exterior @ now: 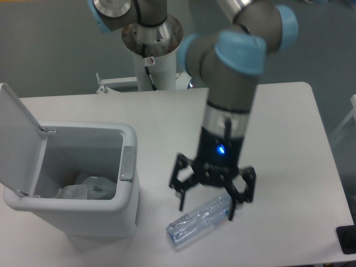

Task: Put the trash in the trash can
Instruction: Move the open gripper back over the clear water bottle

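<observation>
The white trash can (129,192) stands at the table's left with its lid (19,139) flipped open to the left and a grey latch tab (128,164) on its right rim. The crumpled whitish wrapper (86,187) lies inside it. The crushed clear water bottle (194,222) lies on its side on the table, right of the can, near the front edge. My gripper (207,207) is open, pointing down, with its fingers well above the bottle. The fingers do not touch the bottle.
The arm's white base column (153,55) stands at the table's back edge. A dark object (346,240) sits at the table's front right corner. The table's right edge runs well to the gripper's right.
</observation>
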{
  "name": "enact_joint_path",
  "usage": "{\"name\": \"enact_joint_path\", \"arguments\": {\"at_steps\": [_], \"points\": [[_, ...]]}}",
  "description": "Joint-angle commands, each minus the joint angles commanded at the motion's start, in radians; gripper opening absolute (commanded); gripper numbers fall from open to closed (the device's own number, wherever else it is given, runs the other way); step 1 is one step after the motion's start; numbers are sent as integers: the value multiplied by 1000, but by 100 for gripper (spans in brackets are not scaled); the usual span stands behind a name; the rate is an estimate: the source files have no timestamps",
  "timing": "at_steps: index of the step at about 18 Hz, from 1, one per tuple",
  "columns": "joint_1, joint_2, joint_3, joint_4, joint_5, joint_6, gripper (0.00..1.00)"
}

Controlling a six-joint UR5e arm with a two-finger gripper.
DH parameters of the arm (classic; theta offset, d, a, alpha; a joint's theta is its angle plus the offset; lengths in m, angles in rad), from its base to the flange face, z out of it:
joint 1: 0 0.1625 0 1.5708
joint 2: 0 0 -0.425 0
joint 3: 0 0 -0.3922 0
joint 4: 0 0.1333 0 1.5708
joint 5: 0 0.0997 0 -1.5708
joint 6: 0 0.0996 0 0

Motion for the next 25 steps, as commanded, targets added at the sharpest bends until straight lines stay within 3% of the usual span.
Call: {"name": "enact_joint_path", "arguments": {"at_steps": [5, 8, 15, 19, 25], "points": [[-9, -52, -14, -11, 141, 193, 100], [-40, -81, -18, -9, 213, 214, 100], [-78, -106, -37, -54, 233, 318, 100], [-95, -83, -109, -87, 265, 424, 100], [-107, -85, -107, -89, 284, 431, 100]]}}
